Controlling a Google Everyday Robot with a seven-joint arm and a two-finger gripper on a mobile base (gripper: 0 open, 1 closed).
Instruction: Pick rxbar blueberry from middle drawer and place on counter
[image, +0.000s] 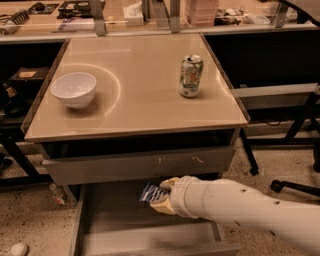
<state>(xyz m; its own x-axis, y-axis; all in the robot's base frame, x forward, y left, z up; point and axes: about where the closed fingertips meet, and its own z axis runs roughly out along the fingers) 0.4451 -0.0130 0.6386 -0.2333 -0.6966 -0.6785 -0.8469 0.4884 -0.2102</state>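
The rxbar blueberry (149, 192), a small dark wrapper with white print, is held between the pale fingers of my gripper (162, 194). It hangs well above the floor of the open middle drawer (112, 220), near the drawer's back. My white arm reaches in from the lower right and hides the right part of the drawer. The beige counter (140, 105) lies above, with the shut top drawer's scratched grey front (125, 167) between the two.
A white bowl (74, 89) sits on the counter's left and a green-and-white can (190, 76) on its right. A cluttered bench (150, 15) runs behind. Black chair legs (295, 187) stand on the floor at right.
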